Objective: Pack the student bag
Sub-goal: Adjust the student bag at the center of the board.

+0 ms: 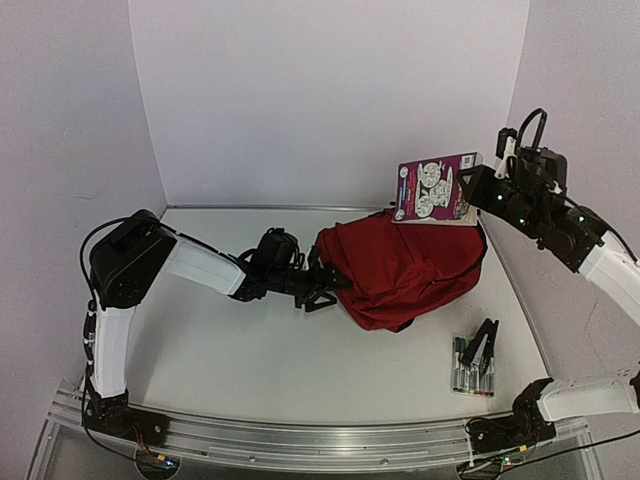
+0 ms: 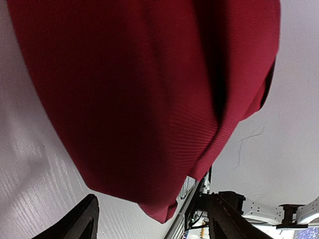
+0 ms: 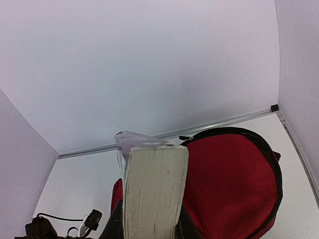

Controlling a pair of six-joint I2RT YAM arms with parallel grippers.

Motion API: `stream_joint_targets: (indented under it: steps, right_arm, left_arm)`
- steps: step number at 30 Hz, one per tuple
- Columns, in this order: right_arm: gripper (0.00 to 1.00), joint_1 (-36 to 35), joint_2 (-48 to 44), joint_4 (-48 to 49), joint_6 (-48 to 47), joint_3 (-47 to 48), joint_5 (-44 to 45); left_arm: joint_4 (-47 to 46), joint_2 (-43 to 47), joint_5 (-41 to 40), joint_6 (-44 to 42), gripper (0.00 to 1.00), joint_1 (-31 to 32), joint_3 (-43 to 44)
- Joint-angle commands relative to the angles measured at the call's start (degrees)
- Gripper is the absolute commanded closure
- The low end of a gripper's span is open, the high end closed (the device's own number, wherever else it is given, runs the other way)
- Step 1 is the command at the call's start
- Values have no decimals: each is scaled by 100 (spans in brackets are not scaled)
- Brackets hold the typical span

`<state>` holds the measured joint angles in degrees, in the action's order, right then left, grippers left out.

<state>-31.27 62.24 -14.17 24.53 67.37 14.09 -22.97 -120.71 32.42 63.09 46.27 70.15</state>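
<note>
The book (image 3: 154, 194) stands edge-on before the red student bag (image 3: 234, 189).

cloth student bag (image 1: 400, 270) (matt, ribbed)

left wrist: backpack (image 2: 149, 99) blurred, cut off at top edge; left gripper (image 2: 153, 214) fingers (image 2: 82, 221) cut off at bottom | right wrist: book (image 3: 154, 194) cut off at bottom, covers most of right gripper (image 1: 472, 190) fingers | top: book and marker pack (image 1: 473, 372) print too small to read; right arm (image 1: 610, 268) cut off at right edge

walls (image 1: 330, 100): plain pale lilac | table (image 1: 260, 350): white, matte | light: soft, even
</note>
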Motion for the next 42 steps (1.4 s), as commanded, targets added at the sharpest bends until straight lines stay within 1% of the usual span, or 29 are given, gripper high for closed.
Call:
stream_joint_targets:
  steps: [1,2,4,6,7,8,10,13,15,17,19,21,24,27,28,29,31,32,33,35,38,42]
  right_arm:
    - [100,-7,-217,644,72,59,86]
    - [100,-6,-207,644,92,45,73]
    - [100,-4,-198,644,133,9,29]
    - [100,-7,-210,644,164,-15,5]
    - [100,-9,-223,641,171,-20,-1]
    - [100,-8,-237,635,174,-22,-6]
    - [100,-5,-275,620,173,-23,-13]
    - [100,-7,-331,572,181,22,-75]
    - [100,-6,-364,545,193,72,-143]
    - [100,-3,-379,536,218,110,-200]
    - [100,-6,-366,530,227,140,-227]
    - [100,-5,-343,530,236,146,-252]
    - [100,-8,-277,530,260,117,-288]
    - [100,-4,-224,534,325,17,-302]
    - [100,-6,-211,531,340,-8,-295]
    - [100,-8,-198,530,349,-37,-274]
    - [100,-8,-175,523,298,-64,-150]
    - [100,-9,-155,504,235,-74,-31]
    - [100,-9,-124,458,169,-75,139]
    - [100,-7,-31,309,44,-33,456]
    - [100,-4,94,138,-4,20,784]
    - [100,-7,104,108,30,5,832]
  left_arm:
    - [-386,-230,109,379,44,49,201]
    - [-402,-265,107,418,50,60,239]
    - [-428,-350,99,519,66,65,276]
    - [-521,-371,41,633,88,63,182]
    - [-560,-331,-33,659,95,47,81]
    - [-591,-273,-118,674,99,23,-28]
    - [-667,-18,-250,674,100,-77,-446]
    - [-772,473,-392,640,100,-417,-1147]
    - [-717,875,-424,529,100,-717,-1637]
    - [-430,1346,-461,322,100,-1078,-2091]
    - [105,1819,-461,-91,100,-1426,-2379]
    - [926,2330,-526,-606,100,-1822,-2425]
    - [2158,2933,-959,-1352,100,-2291,-2413]
    - [2848,3391,-1255,-1812,100,-2678,-2444]
    - [3022,3510,-1330,-1999,97,-2724,-2386]
    - [3327,3597,-1480,-2236,83,-2737,-2256]
    - [3911,3763,-1719,-2609,53,-2727,-1978]
    - [4142,3892,-1864,-2865,41,-2688,-1785]
    - [4374,4036,-2048,-3135,32,-2599,-1599]
    - [4740,4274,-2513,-3622,27,-2145,-1238]
    - [5120,4465,-3091,-4307,20,-1260,-687]
    - [5037,4416,-2988,-4872,15,-95,-347]
